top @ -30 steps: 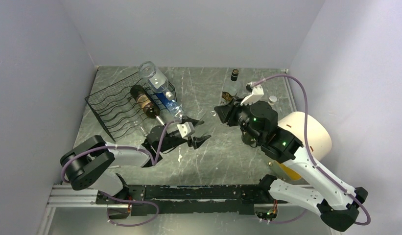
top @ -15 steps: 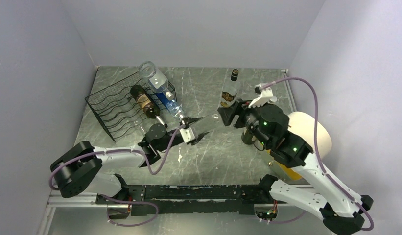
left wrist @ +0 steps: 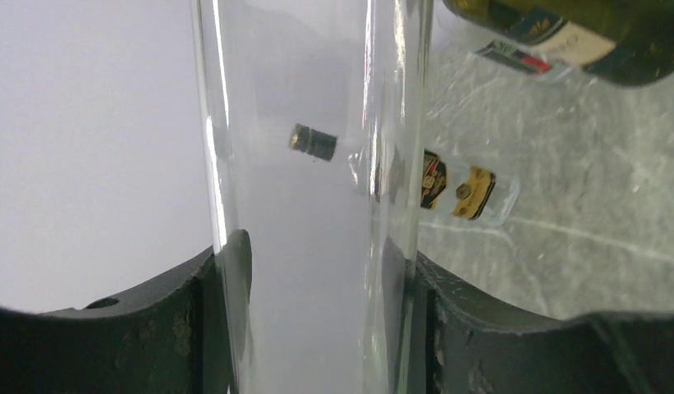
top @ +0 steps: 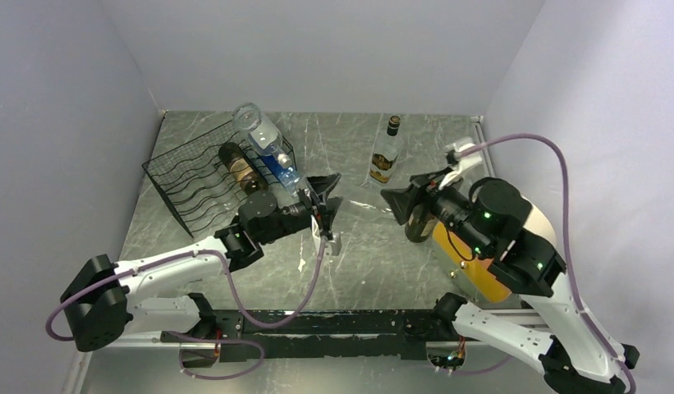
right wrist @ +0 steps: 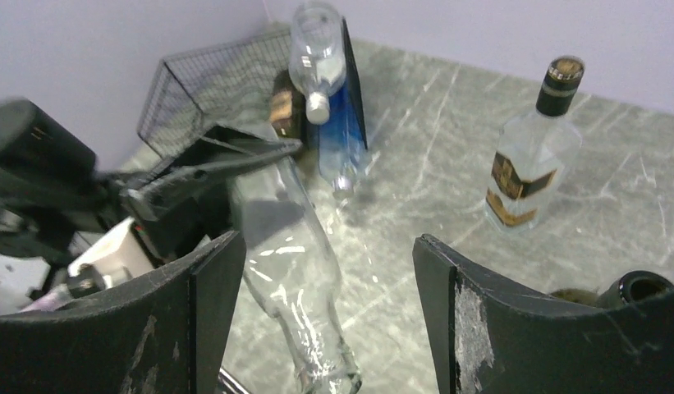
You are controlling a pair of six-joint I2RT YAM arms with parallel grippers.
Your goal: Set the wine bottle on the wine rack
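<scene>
Snugly between left fingers (left wrist: 120,345) — wine bottle (left wrist: 309,230).

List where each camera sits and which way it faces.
Top external: above and behind, looking down; left arm, right arm, left gripper, right gripper show.
Left wrist: on that arm, looking across the table; its fingers clamp the clear bottle.
Right wrist: on that arm, facing the wine rack; its open fingers show.
Both wrist views share the labelled bottle.

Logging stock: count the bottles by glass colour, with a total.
Clear: 4, the capped clear bottle on the black wire rack, the square gold-labelled bottle, the long clear bottle in the left gripper, the one behind the dark green bottle
Blue bottle: 1
Dark brown bottle: 1
Dark green bottle: 1
Total: 7
</scene>
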